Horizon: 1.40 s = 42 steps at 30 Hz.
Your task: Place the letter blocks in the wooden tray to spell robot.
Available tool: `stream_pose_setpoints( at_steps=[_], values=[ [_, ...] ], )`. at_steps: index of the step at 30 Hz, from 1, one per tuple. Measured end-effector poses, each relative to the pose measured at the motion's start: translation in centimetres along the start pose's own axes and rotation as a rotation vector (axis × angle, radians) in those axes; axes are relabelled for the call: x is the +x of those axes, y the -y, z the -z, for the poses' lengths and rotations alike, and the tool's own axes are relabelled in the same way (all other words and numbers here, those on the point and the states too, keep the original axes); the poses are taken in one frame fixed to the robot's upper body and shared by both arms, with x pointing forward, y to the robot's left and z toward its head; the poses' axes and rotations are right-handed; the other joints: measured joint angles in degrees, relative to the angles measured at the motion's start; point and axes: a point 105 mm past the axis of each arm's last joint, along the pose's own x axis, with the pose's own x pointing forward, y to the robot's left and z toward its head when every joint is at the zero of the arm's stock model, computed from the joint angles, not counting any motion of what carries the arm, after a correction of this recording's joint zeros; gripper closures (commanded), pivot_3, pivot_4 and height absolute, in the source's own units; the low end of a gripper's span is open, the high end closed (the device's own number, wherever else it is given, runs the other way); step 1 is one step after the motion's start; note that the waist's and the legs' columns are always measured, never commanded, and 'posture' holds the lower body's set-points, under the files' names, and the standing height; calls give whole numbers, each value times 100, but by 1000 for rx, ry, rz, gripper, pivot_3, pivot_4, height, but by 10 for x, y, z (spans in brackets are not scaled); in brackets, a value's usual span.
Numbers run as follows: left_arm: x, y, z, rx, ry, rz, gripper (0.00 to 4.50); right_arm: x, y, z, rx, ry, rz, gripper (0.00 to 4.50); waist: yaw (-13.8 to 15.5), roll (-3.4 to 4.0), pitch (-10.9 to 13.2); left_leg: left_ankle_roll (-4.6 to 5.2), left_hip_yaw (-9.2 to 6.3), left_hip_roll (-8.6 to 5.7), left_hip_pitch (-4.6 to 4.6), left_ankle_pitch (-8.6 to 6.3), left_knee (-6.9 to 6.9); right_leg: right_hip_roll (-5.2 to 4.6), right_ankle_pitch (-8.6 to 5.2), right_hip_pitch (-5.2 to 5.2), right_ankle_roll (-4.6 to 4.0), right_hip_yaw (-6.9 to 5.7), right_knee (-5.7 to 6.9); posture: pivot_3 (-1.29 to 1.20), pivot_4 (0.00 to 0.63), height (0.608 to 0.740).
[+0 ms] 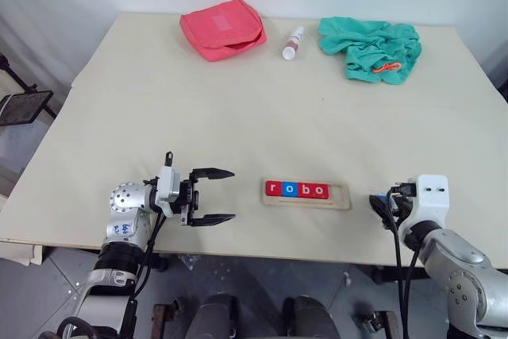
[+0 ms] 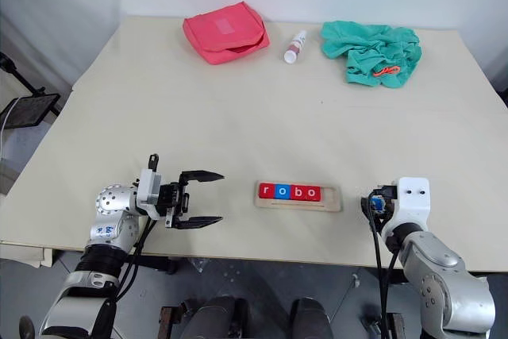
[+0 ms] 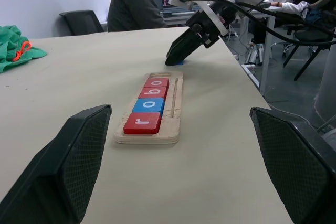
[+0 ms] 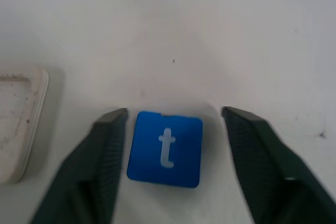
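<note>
The wooden tray (image 1: 338, 197) lies near the table's front edge, between my two arms. Four letter blocks (image 1: 297, 190) sit in it in a row, reading r, o, b, o: red, blue, red, red. The tray's right end is bare. A blue block with a white t (image 4: 165, 149) lies flat on the table just right of the tray. My right gripper (image 4: 174, 113) is down over it, open, one finger on each side, with a clear gap on one side. My left gripper (image 1: 214, 196) hovers left of the tray, wide open and pointing at it, holding nothing.
At the far side of the table lie a red pouch (image 1: 223, 28), a small white bottle (image 1: 293, 42) and a crumpled green cloth (image 1: 371, 48). The table's front edge runs just below the tray. A seated person (image 3: 134, 1) is beyond the table in the left wrist view.
</note>
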Motion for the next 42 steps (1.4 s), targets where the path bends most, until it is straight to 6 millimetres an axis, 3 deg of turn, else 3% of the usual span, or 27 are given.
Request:
stream_pose_setpoints(
  at_steps=[2,3,8,13,19,24,34,37,42],
  values=[
    [0,0,0,0,0,0,0,-1,-2,-3,-5,15,-8,42,0,0,0,0,0,0,0,0,0,0,0,0,0,0,0,0,150,740],
    [0,0,0,0,0,0,0,-2,-3,-5,-9,22,-13,13,0,0,0,0,0,0,0,0,0,0,0,0,0,0,0,0,150,740],
    [0,-1,-1,3,1,1,0,-6,-3,-12,-73,27,-76,13,4,0,0,1,0,-2,0,0,0,0,0,0,0,0,-1,0,150,740],
    [2,0,0,4,8,2,0,-13,9,-25,-326,-47,-240,13,9,-1,1,5,2,-4,1,-2,2,1,0,7,0,-3,-11,0,150,740],
    [3,0,0,9,13,1,0,-14,13,-23,-575,-190,-508,13,7,-3,2,7,10,0,0,-1,1,3,2,16,3,-16,-36,0,150,740],
    [1,3,0,10,9,-6,0,-5,20,-32,-808,-280,-689,13,-9,-6,3,8,15,6,0,-1,4,6,3,19,6,-34,-46,0,150,740],
    [-4,11,0,15,-6,-42,0,14,26,-22,-944,-368,-828,13,17,-6,3,10,4,4,-8,-2,13,-1,4,20,8,-49,-46,0,150,740],
    [-3,12,-2,23,-6,-43,0,16,25,-22,-963,-366,-843,601,9,-6,3,9,4,6,-7,-2,13,0,4,21,8,-50,-46,0,150,740],
    [-5,13,0,13,-13,-54,0,17,20,-23,-979,-359,-861,2363,6,-6,3,9,5,6,-7,-2,17,0,4,21,8,-50,-45,0,150,740]
  ],
)
